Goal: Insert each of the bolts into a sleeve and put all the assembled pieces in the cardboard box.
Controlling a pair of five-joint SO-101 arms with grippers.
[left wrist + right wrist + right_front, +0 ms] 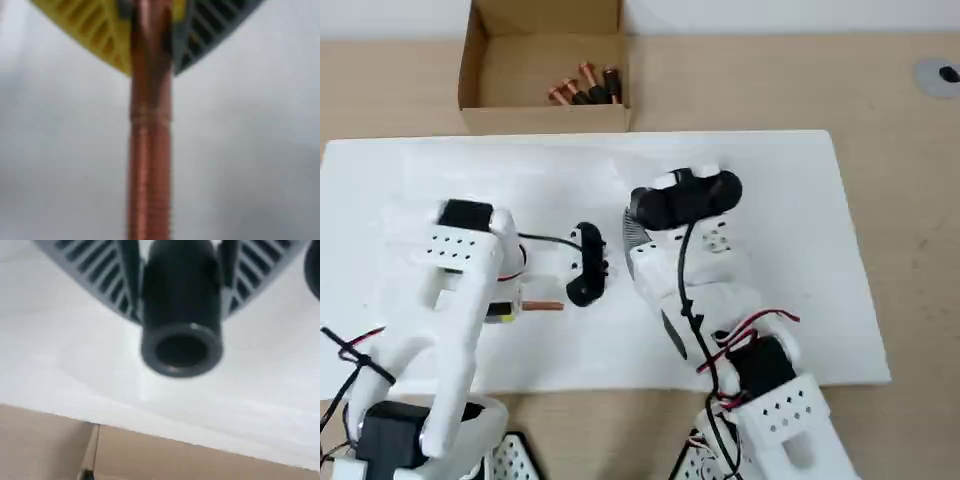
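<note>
My left gripper is shut on a copper bolt, which lies level over the white mat and points toward the other arm. In the left wrist view the bolt sticks out from between a yellow and a dark finger of the gripper. My right gripper is shut on a black sleeve, whose open bore faces the camera. In the high view the right gripper sits under its black wrist camera, mid-mat, and the sleeve is hidden. The cardboard box at the back holds several assembled pieces.
A white mat covers the wooden table. A black cabled module on the left arm hangs between the two arms. A box corner shows beyond the mat's far edge. A grey disc lies at the far right.
</note>
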